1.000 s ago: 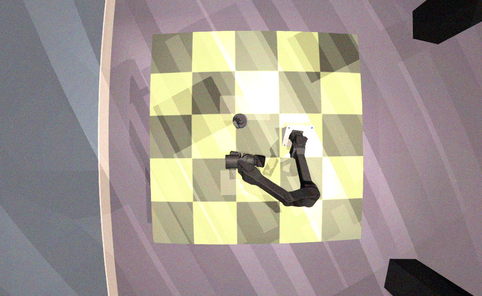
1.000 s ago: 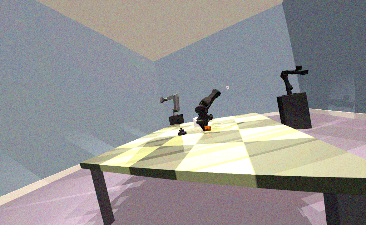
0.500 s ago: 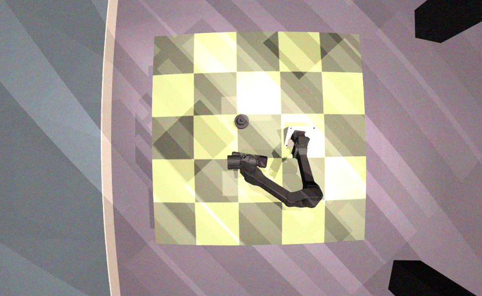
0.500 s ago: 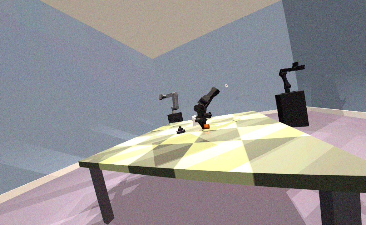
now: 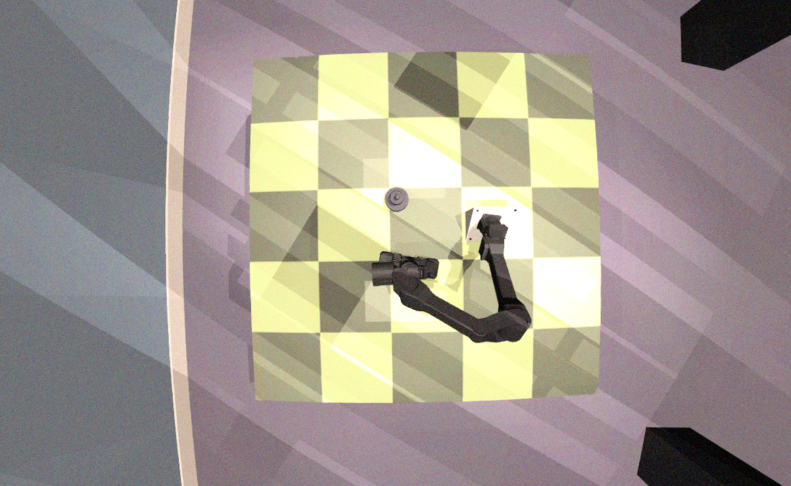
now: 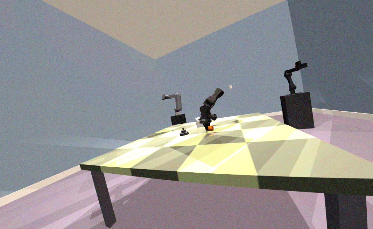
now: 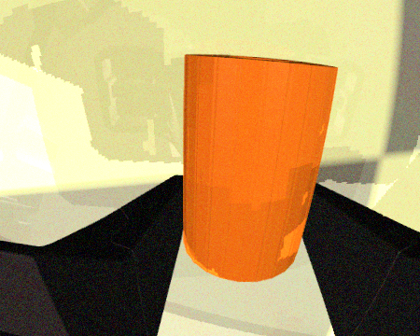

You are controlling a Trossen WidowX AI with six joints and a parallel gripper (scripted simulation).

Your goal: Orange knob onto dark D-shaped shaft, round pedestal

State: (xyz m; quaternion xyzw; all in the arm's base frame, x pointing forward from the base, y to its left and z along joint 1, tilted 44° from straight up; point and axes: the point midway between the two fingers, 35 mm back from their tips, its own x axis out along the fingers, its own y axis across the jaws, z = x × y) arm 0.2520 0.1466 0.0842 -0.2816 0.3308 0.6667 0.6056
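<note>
The orange knob point(image 6: 210, 128) point(image 7: 252, 163) is a plain cylinder lying on its side at the table surface. My gripper point(image 7: 243, 189) is shut on it, one black finger against each side in the wrist view. In the top view the arm hides the knob. The round dark pedestal point(image 5: 388, 205) point(image 6: 184, 133) stands upright on the table, apart from the gripper, with its short shaft point(image 5: 395, 196) point(image 6: 183, 129) pointing up. It is above the gripper in the top view and left of it in the exterior view. The knob's hole and the shaft's flat side cannot be seen.
The checkered table point(image 5: 283, 226) point(image 6: 224, 163) carries everything. A white base plate point(image 5: 522, 226) lies under the arm's base. Other arms stand on dark blocks point(image 6: 297, 111) point(image 6: 178, 119) beyond the table.
</note>
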